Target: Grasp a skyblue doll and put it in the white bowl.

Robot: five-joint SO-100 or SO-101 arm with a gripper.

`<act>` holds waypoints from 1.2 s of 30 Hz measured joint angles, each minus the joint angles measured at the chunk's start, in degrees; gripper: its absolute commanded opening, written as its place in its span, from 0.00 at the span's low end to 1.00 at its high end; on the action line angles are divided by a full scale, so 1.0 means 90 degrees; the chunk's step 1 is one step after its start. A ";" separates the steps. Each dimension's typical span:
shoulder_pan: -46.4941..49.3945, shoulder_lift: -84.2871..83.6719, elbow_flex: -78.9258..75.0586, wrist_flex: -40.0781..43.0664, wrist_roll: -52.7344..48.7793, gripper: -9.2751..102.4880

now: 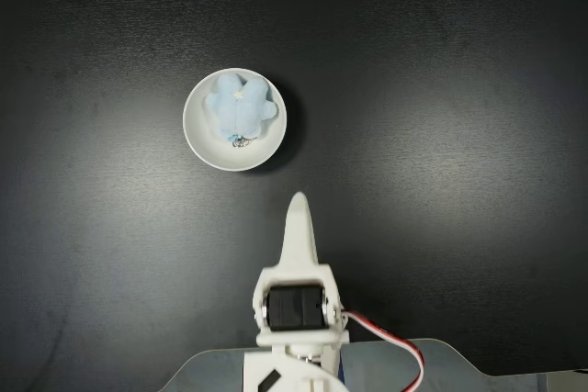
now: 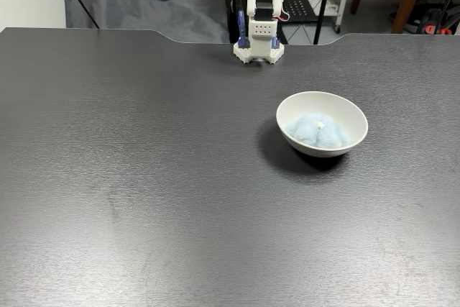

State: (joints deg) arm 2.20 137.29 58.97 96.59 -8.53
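Fluffy pale-blue star-shaped plush doll (image 1: 241,107) sits inside the glossy round white bowl (image 1: 197,135); its small metal ring at 6 o'clock shows in a fixed view from above. White two-finger gripper (image 1: 298,204) sits at 5 o'clock of the bowl, fingers pressed together, holding nothing, apart from the bowl.

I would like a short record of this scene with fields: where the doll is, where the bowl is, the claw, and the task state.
doll: the skyblue doll lies inside the white bowl, its small metal ring toward the arm in the top-down fixed view
bowl: upright on the dark table
claw: claw is apart from the bowl, holding nothing; its jaws look closed
task state: appears done, doll in bowl
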 measured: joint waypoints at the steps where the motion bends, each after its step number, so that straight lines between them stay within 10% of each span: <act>1: 0.0000 0.0264 0.0000 0.0010 0.0000 0.12; 15: -0.0049 0.2217 0.0371 -0.0293 0.0088 0.07; 25: 0.0010 0.2627 0.3740 -0.4004 0.1152 0.07; 36: -0.0039 0.5176 0.7930 -0.4414 0.2275 0.07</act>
State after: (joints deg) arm 1.85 183.87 130.34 56.87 11.95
